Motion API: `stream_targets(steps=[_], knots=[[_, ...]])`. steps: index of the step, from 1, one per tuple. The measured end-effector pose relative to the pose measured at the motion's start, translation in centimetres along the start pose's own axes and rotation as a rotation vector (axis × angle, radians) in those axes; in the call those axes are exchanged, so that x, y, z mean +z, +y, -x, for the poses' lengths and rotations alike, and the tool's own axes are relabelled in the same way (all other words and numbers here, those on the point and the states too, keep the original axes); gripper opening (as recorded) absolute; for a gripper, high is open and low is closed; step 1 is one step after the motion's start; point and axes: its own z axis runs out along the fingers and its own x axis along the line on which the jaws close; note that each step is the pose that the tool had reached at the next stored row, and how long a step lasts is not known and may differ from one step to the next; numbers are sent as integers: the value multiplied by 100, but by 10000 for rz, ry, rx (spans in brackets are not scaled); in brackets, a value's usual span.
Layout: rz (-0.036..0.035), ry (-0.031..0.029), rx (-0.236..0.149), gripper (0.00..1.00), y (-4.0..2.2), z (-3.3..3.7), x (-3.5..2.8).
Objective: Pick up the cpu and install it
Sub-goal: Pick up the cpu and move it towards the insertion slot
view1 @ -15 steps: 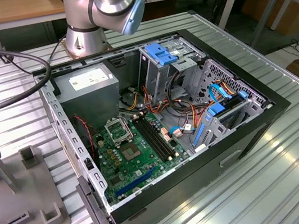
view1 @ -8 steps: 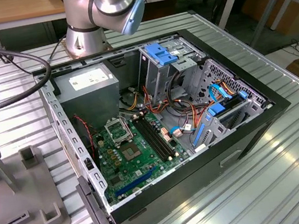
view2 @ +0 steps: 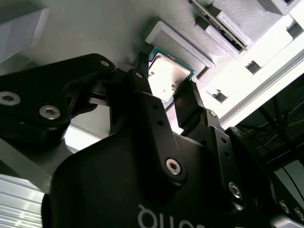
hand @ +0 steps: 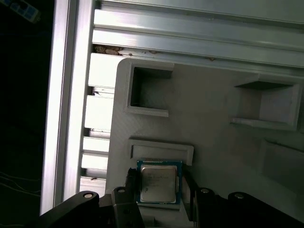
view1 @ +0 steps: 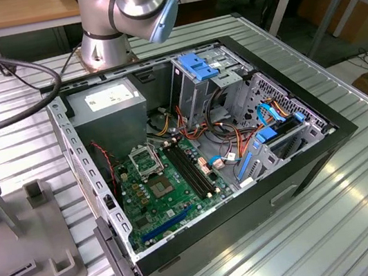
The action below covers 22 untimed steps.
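Square cpu (hand: 159, 182), no distinct long axis, lies flat between the spread fingers of the gripper (hand: 159, 175). Its shiny metal lid faces the gripper, green-rimmed, on a matte grey tray (hand: 213, 118).

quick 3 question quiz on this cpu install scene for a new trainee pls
1. True or false: the cpu already sits on the motherboard.
2. Pick one: the hand is nearest to A) the cpu, B) the motherboard, C) the case.
3. Short answer: in the exterior view, on which side of the case does the grey holder stand?

Key
1. False: it lies on the holder.
2. A.
3. The exterior view's left.
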Motion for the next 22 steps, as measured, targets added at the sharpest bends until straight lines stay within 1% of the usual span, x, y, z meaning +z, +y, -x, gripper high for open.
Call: stream_targets(steps=[13,22], knots=[[0,0,1,47,0,-1,-21],[0,0,0,47,-1,-1,-82]])
